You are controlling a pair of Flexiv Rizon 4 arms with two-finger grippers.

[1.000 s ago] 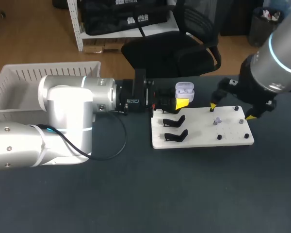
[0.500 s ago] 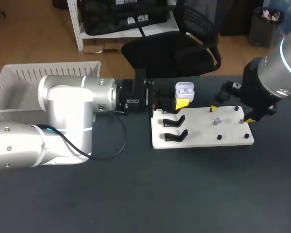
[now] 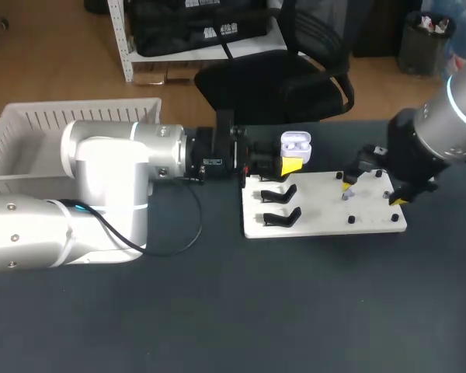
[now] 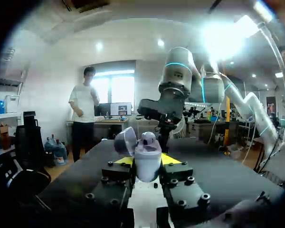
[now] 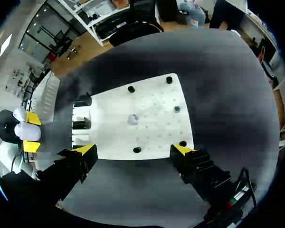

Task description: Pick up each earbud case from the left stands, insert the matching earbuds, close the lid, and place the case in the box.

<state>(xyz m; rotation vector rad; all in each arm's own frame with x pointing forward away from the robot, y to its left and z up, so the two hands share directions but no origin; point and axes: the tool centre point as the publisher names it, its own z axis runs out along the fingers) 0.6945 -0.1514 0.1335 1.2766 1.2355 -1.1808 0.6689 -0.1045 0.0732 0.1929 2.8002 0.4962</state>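
Head view: left tool (image 3: 290, 163) pinched the open earbud case (image 3: 295, 143) upright, presumably for loading, while the right tool (image 3: 371, 190), spread wide, straddled an earbud (image 3: 346, 194).

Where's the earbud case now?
In the head view, the open earbud case sits in the left gripper, at the far-left corner of the white board.

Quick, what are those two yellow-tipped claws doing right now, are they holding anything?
Left gripper: shut on the open earbud case.
Right gripper: open, holding nothing, above the white board.
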